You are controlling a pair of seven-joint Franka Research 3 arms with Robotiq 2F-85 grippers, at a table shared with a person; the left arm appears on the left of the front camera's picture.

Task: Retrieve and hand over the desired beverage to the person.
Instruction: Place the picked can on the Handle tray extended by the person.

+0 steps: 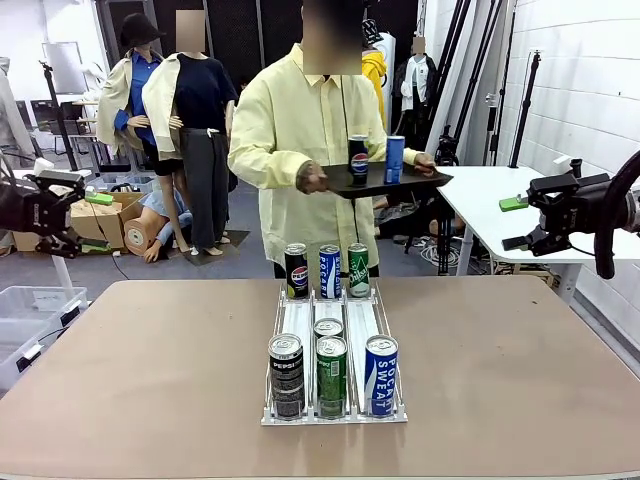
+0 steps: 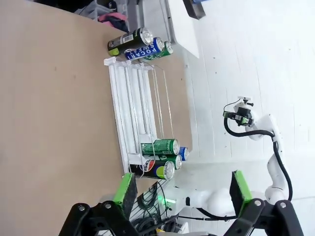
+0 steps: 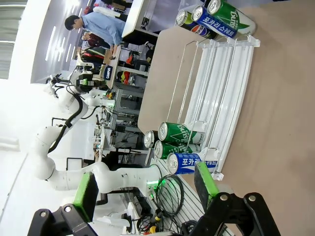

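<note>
The person stands at the table's far side, holding a black tray with two cans. On the table, a white rack holds seven cans: three at its far end, four near. Left gripper and right gripper hang raised at the sides, fingers wide apart, empty.

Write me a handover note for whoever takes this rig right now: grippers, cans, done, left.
Left gripper: open, holds nothing, raised off the table's left side.
Right gripper: open, holds nothing, raised off the right side.
White rack mid-table: near end Pepsi can, green can, Pocari Sweat can, one more can behind the green; three cans at the far end.
The person stands at the far side, holding a black tray with two cans.
Done: no can picked.
Left: learn which drink, grasp it, hand it over.
</note>
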